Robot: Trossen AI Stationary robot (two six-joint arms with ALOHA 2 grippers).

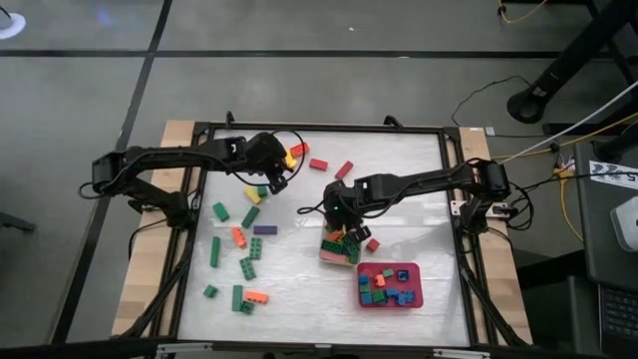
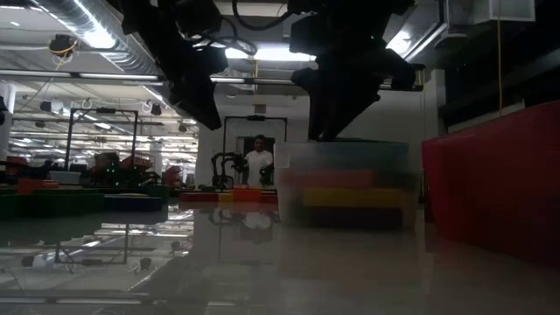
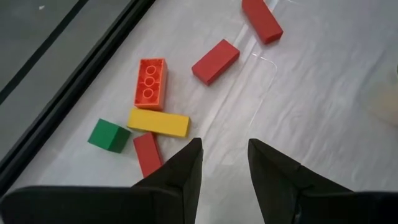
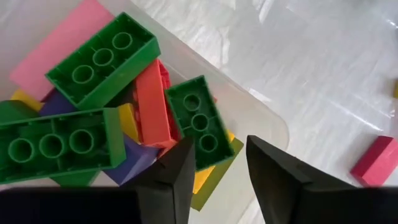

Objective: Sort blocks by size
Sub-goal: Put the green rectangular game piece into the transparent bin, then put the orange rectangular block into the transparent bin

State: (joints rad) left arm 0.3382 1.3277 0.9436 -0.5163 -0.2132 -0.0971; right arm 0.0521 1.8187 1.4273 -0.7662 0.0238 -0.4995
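My right pincer (image 4: 214,163) hangs over the clear tub (image 4: 264,115) near the tabletop's middle, fingers apart, nothing between them, a green bar (image 4: 199,121) just below. I should lift straight up, clear of the pile. My left pincer (image 3: 224,163), slightly apart and empty, hovers by the far-left corner over six loose blocks there: four red or orange, one yellow bar (image 3: 158,122), one green cube (image 3: 109,135).

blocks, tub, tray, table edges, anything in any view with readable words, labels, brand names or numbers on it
No readable text in any view.
The blocks in the clear tub show only plain round stud holes, no lettering.
The loose orange block is likewise unmarked.
The red tray carries no label.
A black-and-white printed sheet lies at the right edge in the high view: too small to read.
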